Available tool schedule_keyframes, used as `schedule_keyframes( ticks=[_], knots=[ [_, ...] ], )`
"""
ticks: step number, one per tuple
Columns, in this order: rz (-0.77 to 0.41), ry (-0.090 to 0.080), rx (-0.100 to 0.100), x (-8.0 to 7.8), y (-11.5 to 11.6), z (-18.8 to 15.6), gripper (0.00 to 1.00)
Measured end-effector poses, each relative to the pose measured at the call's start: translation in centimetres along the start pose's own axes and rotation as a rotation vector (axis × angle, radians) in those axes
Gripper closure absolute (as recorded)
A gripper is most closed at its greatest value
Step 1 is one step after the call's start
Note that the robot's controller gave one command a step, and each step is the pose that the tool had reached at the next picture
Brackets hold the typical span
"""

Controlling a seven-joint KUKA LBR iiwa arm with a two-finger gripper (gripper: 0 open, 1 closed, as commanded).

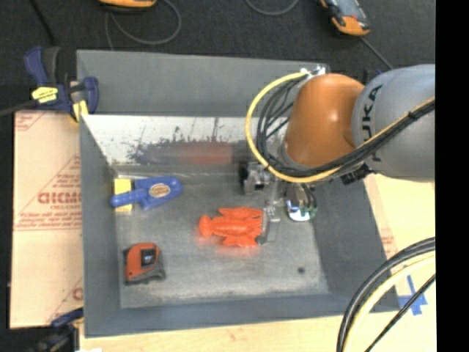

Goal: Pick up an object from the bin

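Hidden beneath the wrist

The orange cover and its cables mask the back right corner of the bin, behind the jaws. The end of the orange toy nearest the jaws is covered. Just right of the jaws, a small green-and-white thing lies half under the wrist, too small to identify.

Even overhead light; pale glare on the back wall of the bin; faint, soft shadows.
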State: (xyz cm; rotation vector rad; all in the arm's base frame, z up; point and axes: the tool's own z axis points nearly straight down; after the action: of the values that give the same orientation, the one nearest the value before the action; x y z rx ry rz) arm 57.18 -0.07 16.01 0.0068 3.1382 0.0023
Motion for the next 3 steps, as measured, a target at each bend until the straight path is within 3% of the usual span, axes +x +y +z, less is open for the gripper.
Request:
schedule_keyframes(
  ticks=[1, 2, 3],
  knots=[
    [-0.005, -0.008, -0.001, 1.1, 0.4, 4.6, 0.00],
    [0.152, 0.004, 0.000, 0.4, 0.3, 7.7, 0.00],
    [0.212, 0.001, 0.003, 0.1, 0.4, 8.3, 0.00]
  ],
)
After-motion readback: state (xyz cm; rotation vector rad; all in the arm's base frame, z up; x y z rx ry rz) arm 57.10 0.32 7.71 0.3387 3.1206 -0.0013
